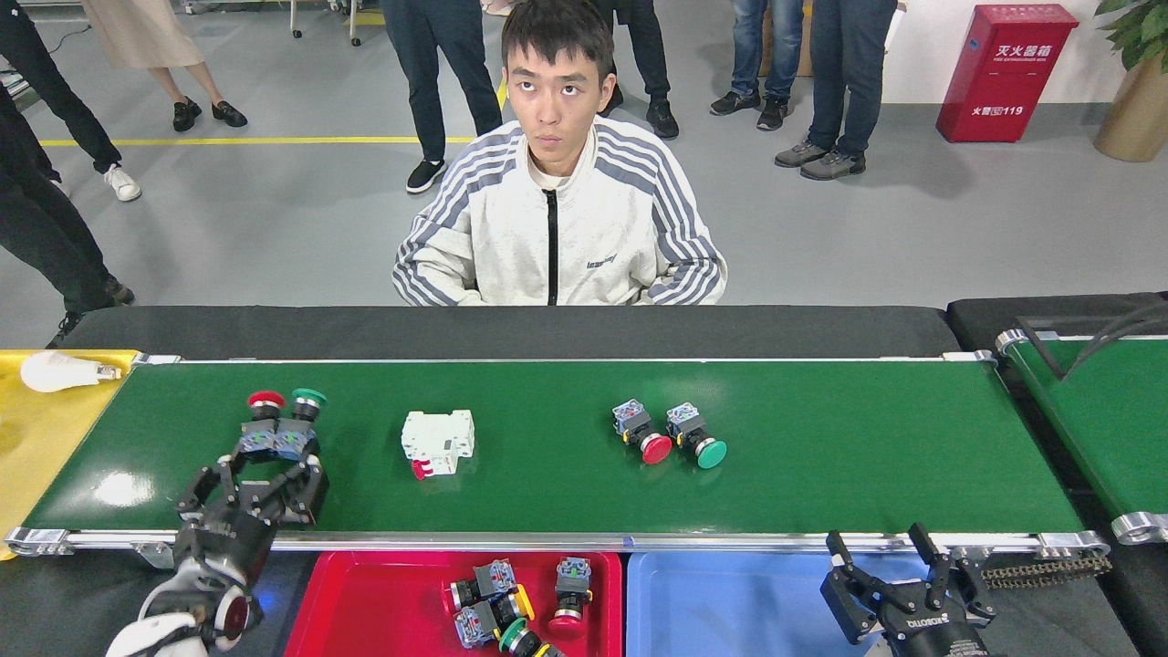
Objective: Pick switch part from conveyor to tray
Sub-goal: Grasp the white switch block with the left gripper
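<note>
A: Belt first. The long glossy green conveyor [821, 456] with silver aluminium edge rails runs across the view. Near its left end stand a red-capped push-button switch part [265, 401] and a green-capped push-button switch part [307, 400], side by side, caps pointing to the far rail, their grey contact blocks toward the near rail.

B: Left gripper?

A: The black left gripper [269, 474] sits over the belt just on the near side of that pair. Its fingers have their tips at the contact blocks; whether they touch or grip the pair cannot be told.

B: Mid belt?

A: A white boxy circuit breaker with a red lever [438, 440]. To its right, well apart, a second pair lies on its side: a red mushroom-head switch part [642, 436] and a green mushroom-head switch part [696, 437], just beside each other, heads toward the near rail.

B: Trays?

A: A red plastic tray [365, 602] sits below the near rail and holds a cluster of switch parts [511, 607]. A blue plastic tray [730, 602] adjoins it on the right.

B: Right gripper?

A: The black right gripper [890, 566] hovers at the blue tray's right end, fingers parted, empty.

B: Elsewhere?

A: A yellow tray [36, 438] at far left bears a white light bulb [59, 371]. A person in a white striped jacket [557, 228] sits behind the belt.
</note>
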Robot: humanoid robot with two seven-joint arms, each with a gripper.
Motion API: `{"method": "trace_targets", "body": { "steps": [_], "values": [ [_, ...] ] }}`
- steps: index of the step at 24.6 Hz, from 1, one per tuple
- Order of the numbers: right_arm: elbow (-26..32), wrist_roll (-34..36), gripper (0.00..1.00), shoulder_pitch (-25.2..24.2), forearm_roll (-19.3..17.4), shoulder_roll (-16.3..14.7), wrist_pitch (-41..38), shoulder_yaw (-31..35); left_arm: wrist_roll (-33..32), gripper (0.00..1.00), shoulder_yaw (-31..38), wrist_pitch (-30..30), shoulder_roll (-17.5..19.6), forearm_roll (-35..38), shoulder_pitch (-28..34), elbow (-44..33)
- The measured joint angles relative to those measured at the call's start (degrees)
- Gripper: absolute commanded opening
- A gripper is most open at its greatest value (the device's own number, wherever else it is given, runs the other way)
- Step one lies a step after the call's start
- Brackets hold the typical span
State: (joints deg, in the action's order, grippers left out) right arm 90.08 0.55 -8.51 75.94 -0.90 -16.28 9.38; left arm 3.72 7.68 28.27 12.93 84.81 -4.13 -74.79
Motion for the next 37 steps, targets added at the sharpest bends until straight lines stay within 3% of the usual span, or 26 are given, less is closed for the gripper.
{"method": "trace_targets", "body": {
  "steps": [2,3,4,5,8,15,17,21,26,29,37],
  "values": [
    [0.2,0.0,1.0,0.0,0.0,-0.9,0.1,0.3,0.0,0.32,1.8,7.9,0.5,-0.2,7.5,-8.1],
    [0.3,0.0,1.0,0.0,-0.1,-1.2,0.1,0.5,0.1,0.45,2.2,11.1,0.5,-0.3,10.5,-11.4],
    [0.4,0.0,1.0,0.0,-0.2,-1.5,0.1,0.7,0.1,0.77,2.5,12.9,0.5,-0.5,13.9,-14.8],
    [0.5,0.0,1.0,-0.1,-0.2,-1.7,0.2,1.1,0.1,1.0,2.8,14.2,0.3,-0.5,16.4,-17.4],
    [1.4,0.0,1.0,-0.2,-0.2,-1.8,0.2,2.1,0.1,1.0,3.3,15.8,-1.5,-0.6,21.1,-22.0],
    [3.6,0.0,1.0,-2.3,-0.2,-1.8,-0.3,2.9,0.2,1.0,5.8,16.1,-6.2,-0.5,21.7,-22.6],
    [4.1,0.0,1.0,-2.6,-0.2,-1.8,-0.3,3.3,0.2,1.0,7.0,10.0,-7.7,-0.4,21.2,-21.9],
    [4.2,0.0,1.0,-3.2,-0.2,-1.8,-0.3,3.7,0.2,1.0,8.4,-2.3,-6.8,-0.4,19.5,-18.8],
    [4.3,0.0,1.0,-3.2,-0.2,-2.0,-0.2,4.3,0.4,1.0,10.3,-5.6,-5.5,-0.4,19.4,-17.4],
    [4.3,0.0,1.0,-3.2,-0.3,-2.0,-0.1,4.3,-0.2,1.0,10.2,-5.9,-5.2,-0.4,14.9,-15.3],
    [4.2,0.0,1.0,-3.2,-0.4,-2.7,-0.3,4.4,-4.1,1.0,10.1,-6.5,-1.2,-0.4,-1.8,2.2]
  ]
}}
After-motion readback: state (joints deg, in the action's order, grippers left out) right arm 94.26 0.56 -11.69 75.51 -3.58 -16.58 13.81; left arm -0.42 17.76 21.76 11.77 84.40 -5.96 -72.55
